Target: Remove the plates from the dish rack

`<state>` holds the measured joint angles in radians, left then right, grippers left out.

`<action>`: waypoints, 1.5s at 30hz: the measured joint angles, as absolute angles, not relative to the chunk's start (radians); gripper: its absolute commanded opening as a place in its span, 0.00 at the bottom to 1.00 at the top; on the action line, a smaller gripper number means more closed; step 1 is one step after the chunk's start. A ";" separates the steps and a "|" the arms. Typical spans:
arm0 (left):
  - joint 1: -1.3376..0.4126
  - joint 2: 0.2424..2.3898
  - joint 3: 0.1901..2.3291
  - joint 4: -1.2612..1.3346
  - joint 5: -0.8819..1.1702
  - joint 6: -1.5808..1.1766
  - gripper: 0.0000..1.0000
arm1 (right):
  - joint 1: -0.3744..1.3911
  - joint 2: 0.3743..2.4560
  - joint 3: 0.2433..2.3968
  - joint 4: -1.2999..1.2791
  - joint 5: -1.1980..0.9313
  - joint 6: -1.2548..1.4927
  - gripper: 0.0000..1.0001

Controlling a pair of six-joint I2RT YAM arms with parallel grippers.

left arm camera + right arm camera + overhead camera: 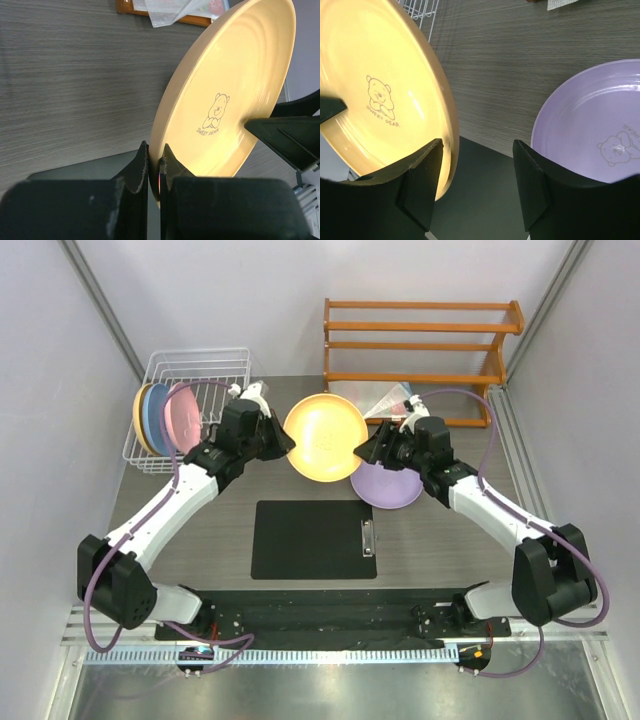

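Revealing what overhead hides, wrist views show left gripper (154, 161) pinching yellow plate (225, 90), right gripper (477, 150) agape.

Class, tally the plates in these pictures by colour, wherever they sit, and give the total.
Orange-yellow plate: 2 (the second stands in the dish rack)
Light blue plate: 1
Pink plate: 1
Purple plate: 1
Total: 5
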<state>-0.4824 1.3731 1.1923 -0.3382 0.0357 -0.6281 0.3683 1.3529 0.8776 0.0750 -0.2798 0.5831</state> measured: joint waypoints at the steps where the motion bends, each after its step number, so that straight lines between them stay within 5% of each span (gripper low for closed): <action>1: -0.487 1.373 1.188 -0.334 0.039 -0.630 0.00 | 0.369 1.361 0.878 0.078 -0.280 0.583 0.48; 3: -0.495 1.373 1.185 -0.333 0.040 -0.631 0.00 | 0.370 1.376 0.881 0.083 -0.283 0.583 0.20; 6: -0.500 1.374 1.175 -0.331 0.034 -0.629 0.00 | 0.373 1.393 0.895 0.093 -0.303 0.589 0.01; 9: -0.497 1.374 1.167 -0.329 0.026 -0.634 0.06 | 0.376 1.402 0.899 0.106 -0.302 0.610 0.01; 10: -0.498 1.374 1.165 -0.327 0.025 -0.634 0.17 | 0.376 1.404 0.899 0.106 -0.302 0.614 0.01; 11: -0.501 1.374 1.163 -0.325 0.023 -0.634 0.48 | 0.376 1.406 0.899 0.105 -0.302 0.617 0.01; 12: -0.502 1.374 1.161 -0.324 0.023 -0.635 0.58 | 0.376 1.406 0.899 0.104 -0.299 0.616 0.01; 13: -0.502 1.374 1.159 -0.324 0.024 -0.634 0.83 | 0.376 1.406 0.899 0.104 -0.288 0.613 0.01; 15: -0.502 1.374 1.159 -0.317 0.023 -0.640 0.98 | 0.371 1.403 0.899 0.077 -0.256 0.596 0.01; 23: -0.502 1.369 1.159 -0.331 -0.113 -0.612 0.99 | 0.258 1.326 0.899 -0.086 -0.111 0.547 0.01; 36: -0.487 1.302 1.202 -0.424 -0.638 -0.410 1.00 | 0.138 1.326 0.847 -0.256 -0.013 0.513 0.01; 45: -0.473 1.313 1.208 -0.431 -0.715 -0.373 0.99 | 0.135 1.430 0.842 -0.270 -0.020 0.502 0.04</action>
